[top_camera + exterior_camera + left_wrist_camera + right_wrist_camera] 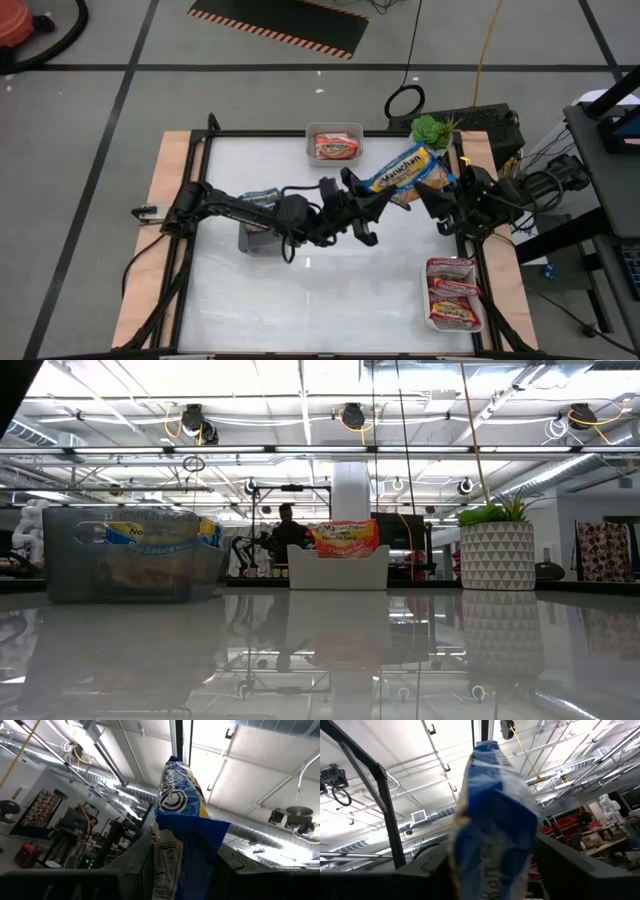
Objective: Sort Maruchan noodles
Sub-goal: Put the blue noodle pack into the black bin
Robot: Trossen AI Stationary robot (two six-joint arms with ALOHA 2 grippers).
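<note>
- While both arms meet above the table's (300, 320) far right part, you have the blue-and-yellow noodle packet (405, 170) held up between them.
- Your left gripper (368, 200) is clamped on the packet's near-left end.
- Your right gripper (432, 192) has its fingers around the other end; whether they press it, you cannot tell.
- Orange-red packets (452, 295) fill the white tray (431, 322) at the near right edge.
- One more packet (336, 147) lies in the tray (312, 132) at the far edge.
- Another blue packet (262, 196) sits in the grey bin (250, 240) left of centre.
</note>
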